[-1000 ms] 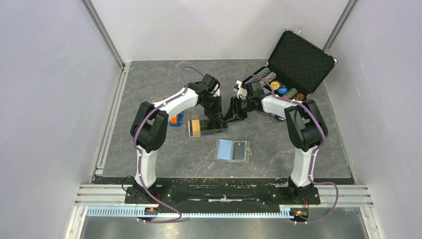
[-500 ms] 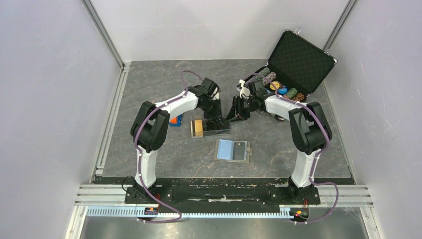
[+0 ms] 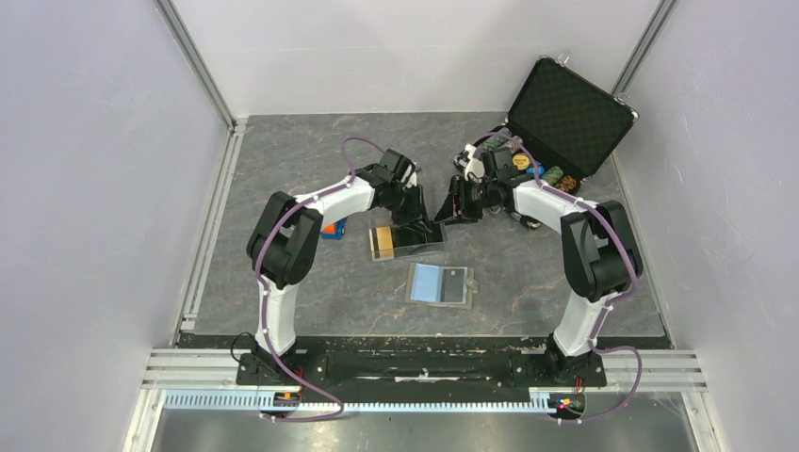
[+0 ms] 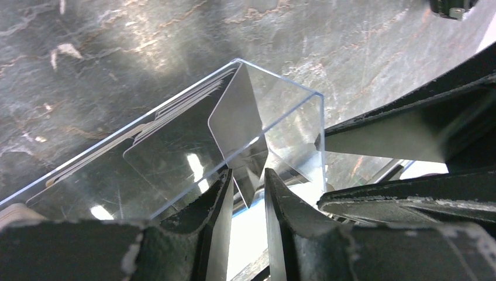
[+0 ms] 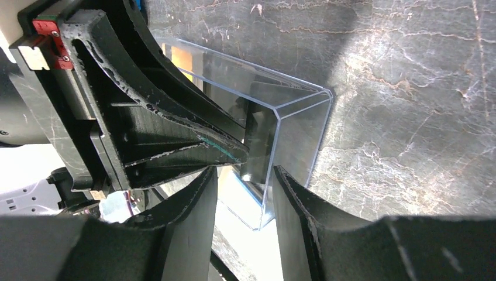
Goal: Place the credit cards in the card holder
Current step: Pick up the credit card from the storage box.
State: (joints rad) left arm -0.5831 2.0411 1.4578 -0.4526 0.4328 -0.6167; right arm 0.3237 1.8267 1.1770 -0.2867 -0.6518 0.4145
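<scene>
Card-fetching step, I judge: a dark, thin plastic credit card (image 4: 237, 126) stands tilted in the clear rectangular plastic tray (image 5: 301, 132), its corner between the left gripper's (image 4: 247, 196) fingers. I cannot tell if they pinch it. The right gripper (image 5: 244, 193) loosely straddles the tray's end wall. The next move calls for a firm pinch, then a lift toward the open grey fold-over card holder (image 3: 440, 282), well apart from both grippers' fingers.

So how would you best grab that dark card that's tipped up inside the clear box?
By its raised corner, from above. The dark card leans up off the other cards, while the walls of the clear box block its sides. The left gripper straddles that corner.
</scene>
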